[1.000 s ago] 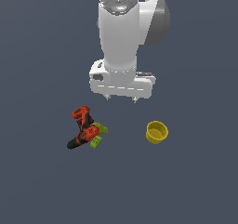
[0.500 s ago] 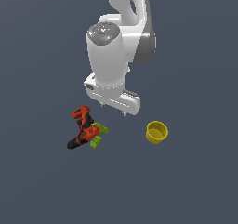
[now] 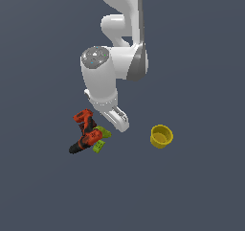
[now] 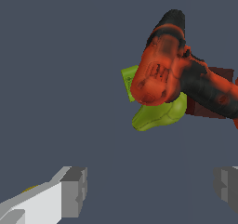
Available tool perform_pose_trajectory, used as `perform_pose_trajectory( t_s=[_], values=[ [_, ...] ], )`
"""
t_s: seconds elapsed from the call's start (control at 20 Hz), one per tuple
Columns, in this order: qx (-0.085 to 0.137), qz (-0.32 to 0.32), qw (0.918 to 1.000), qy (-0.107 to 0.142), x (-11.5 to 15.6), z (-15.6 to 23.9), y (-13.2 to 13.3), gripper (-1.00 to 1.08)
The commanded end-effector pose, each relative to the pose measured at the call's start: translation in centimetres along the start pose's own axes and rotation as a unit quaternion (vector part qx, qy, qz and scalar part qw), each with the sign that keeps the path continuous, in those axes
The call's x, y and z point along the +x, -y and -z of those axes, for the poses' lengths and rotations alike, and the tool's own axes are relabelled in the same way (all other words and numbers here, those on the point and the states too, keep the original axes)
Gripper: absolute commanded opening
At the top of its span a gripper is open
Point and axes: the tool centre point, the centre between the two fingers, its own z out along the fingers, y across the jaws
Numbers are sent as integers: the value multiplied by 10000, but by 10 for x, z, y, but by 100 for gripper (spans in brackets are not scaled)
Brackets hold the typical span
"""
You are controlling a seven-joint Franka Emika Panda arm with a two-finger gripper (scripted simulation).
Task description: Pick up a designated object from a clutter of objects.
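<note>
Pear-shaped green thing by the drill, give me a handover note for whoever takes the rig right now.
Gripper: open, empty, hanging above the floor close to the pile, not touching anything.
Olive-green pear-like object: on the floor, tucked partly under the red-and-black drill, apparently touching it. A lime-green blocky piece sits just beside it.
Yellow cup: standing apart, toward the exterior view's right.
Done: the approach only. Nothing is grasped or lifted.
Left: line up over the exposed end of the pear-like object, descend, close, lift. The drill overhang will likely crowd one finger.

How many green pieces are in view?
2: the olive-green pear-like object tucked under the drill, and a lime-green blocky piece beside the drill. More could be hidden beneath it.
</note>
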Motion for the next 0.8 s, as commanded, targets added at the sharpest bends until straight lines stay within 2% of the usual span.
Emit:
perform_pose_trajectory(
  t_s=[0.0, 0.4, 0.75],
  values=[
    [2, -431, 9991, -28, 7, -12, -7, 100],
    [-2, -1638, 9864, -124, 24, -47, -30, 100],
    [-7, -2257, 9740, -187, 32, -64, -43, 100]
  ],
)
